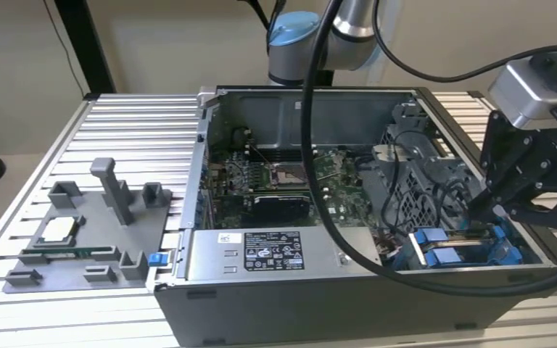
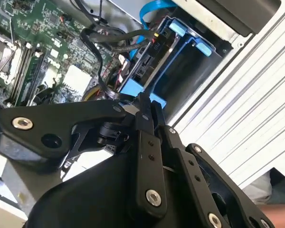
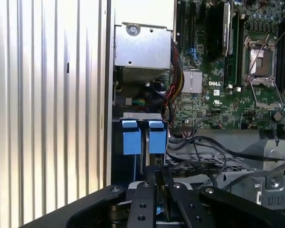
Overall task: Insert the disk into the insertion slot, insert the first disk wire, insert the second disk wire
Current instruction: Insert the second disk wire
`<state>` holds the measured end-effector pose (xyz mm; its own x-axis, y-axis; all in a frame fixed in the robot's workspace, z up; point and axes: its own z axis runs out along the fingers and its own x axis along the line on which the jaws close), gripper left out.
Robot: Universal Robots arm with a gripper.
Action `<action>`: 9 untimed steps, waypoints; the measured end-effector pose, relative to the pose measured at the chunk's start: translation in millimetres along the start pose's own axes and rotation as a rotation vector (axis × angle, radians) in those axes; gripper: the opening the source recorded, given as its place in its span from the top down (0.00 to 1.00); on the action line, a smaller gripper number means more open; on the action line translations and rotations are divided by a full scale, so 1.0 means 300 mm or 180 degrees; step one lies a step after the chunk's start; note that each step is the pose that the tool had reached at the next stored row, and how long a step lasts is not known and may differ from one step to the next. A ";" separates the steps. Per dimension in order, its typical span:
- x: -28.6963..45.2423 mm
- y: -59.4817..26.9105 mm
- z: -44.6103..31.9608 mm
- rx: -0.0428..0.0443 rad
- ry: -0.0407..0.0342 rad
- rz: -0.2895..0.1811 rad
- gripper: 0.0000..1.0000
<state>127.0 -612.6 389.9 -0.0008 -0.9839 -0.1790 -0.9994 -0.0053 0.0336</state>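
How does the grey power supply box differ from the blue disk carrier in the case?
The power supply is a grey metal box with a printed label; the carrier is bright blue plastic. The power supply lies flat toward the exterior view's left; the carrier stands on edge in the corner at the exterior view's right, below the gripper. Both sit along the case's near wall.

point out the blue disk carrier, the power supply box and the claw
blue disk carrier (image 3: 143,137), first wrist view, on one of its blue tabs
power supply box (image 1: 259,254), exterior view, near its printed label
claw (image 2: 147,111), second wrist view, between its fingertips, which stand close together
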 end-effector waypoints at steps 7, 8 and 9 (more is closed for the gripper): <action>0.006 0.000 -0.001 0.0000 0.0000 0.0000 1.00; 0.006 0.000 -0.001 0.0000 0.0000 0.0000 1.00; 0.006 0.000 -0.001 0.0000 0.0000 0.0000 1.00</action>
<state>127.0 -614.5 389.9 -0.0008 -0.9839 -0.1790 -0.9994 -0.0053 0.0336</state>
